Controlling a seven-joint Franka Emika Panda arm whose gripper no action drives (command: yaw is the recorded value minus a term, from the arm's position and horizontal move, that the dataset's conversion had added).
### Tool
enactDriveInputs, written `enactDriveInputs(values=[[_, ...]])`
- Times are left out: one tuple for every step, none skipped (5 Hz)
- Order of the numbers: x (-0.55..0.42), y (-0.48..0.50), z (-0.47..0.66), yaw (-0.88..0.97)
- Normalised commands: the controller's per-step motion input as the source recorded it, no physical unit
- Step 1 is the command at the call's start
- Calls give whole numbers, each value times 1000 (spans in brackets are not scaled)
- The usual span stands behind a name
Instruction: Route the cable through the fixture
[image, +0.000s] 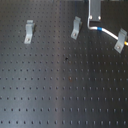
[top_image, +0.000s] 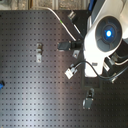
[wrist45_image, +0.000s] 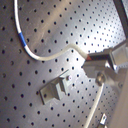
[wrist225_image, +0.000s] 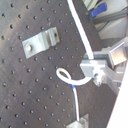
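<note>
The thin white cable (image: 111, 33) with its short blue band (image: 100, 29) runs from my gripper (image: 94, 23) towards the metal clip (image: 120, 40) at the first exterior view's right. The gripper is at the far edge of the board, shut on the cable. In the first wrist view the cable (wrist45_image: 47, 57) curves from the blue band (wrist45_image: 21, 37) into the fingers (wrist45_image: 97, 61), above a clip (wrist45_image: 54, 90). In the second wrist view the cable (wrist225_image: 82, 35) forms a small loop (wrist225_image: 62, 75) beside the gripper (wrist225_image: 94, 67).
A black perforated board (image: 60, 90) carries two more clips, at the left (image: 29, 31) and middle (image: 76, 27) of the first exterior view. In the second exterior view the white arm (top_image: 102, 40) covers the right side; clips (top_image: 39, 51) (top_image: 88, 98) and cable (top_image: 62, 20) show.
</note>
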Motion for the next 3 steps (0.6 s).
enactDriveInputs(values=[[1, 24, 0, 0], [-167, 32, 487, 0], [-221, -84, 516, 74]])
